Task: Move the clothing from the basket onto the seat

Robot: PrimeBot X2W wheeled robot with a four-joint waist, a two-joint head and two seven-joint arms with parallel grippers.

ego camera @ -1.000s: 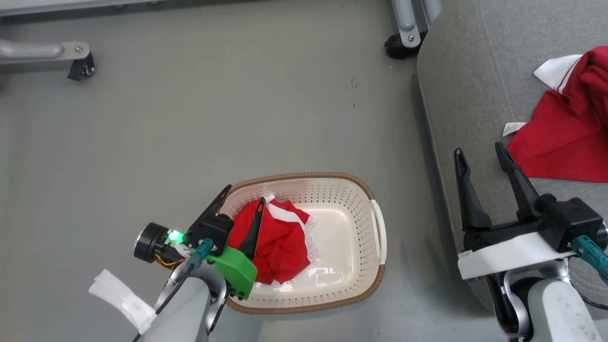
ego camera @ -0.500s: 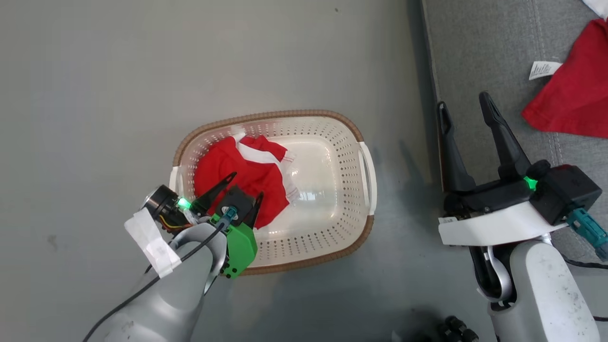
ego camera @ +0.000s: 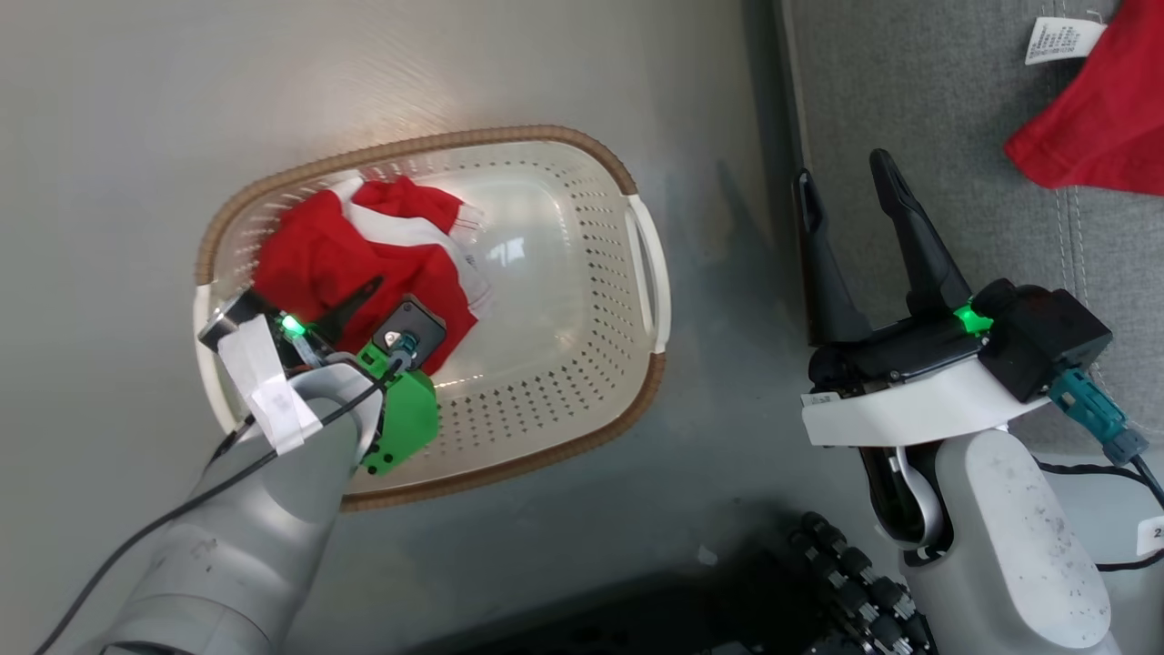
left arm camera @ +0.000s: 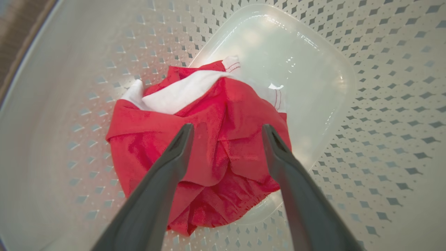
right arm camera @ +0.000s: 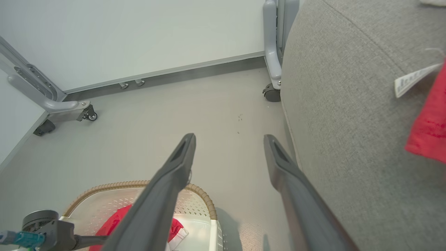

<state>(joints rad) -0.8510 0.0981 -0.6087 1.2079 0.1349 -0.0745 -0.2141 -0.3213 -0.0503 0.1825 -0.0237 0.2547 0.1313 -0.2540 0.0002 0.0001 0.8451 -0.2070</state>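
The cream basket (ego camera: 582,146) with its brown rim stands on the grey floor. One crumpled red garment (ego camera: 346,255) with white stripes lies in its left half. My left gripper (ego camera: 391,296) reaches down into the basket. In the left wrist view it (left arm camera: 227,127) is open, its fingers straddling the bunched top of the garment (left arm camera: 223,157); whether they touch it I cannot tell. The second red garment (ego camera: 1091,127) lies on the grey seat (ego camera: 909,91). My right gripper (ego camera: 844,173) is open and holds nothing, beside the seat's left edge.
In the right wrist view, my right gripper (right arm camera: 229,137) points along the floor past the seat (right arm camera: 331,87) toward grey wheeled frame legs (right arm camera: 271,52) and a white wall panel. A white label (ego camera: 1059,38) sticks out from the garment on the seat. Dark parts of my base (ego camera: 818,591) show at the bottom.
The head camera has tipped down, shifting the whole picture. My left gripper has gone deeper into the basket, onto the garment. The right gripper stays open beside the seat.
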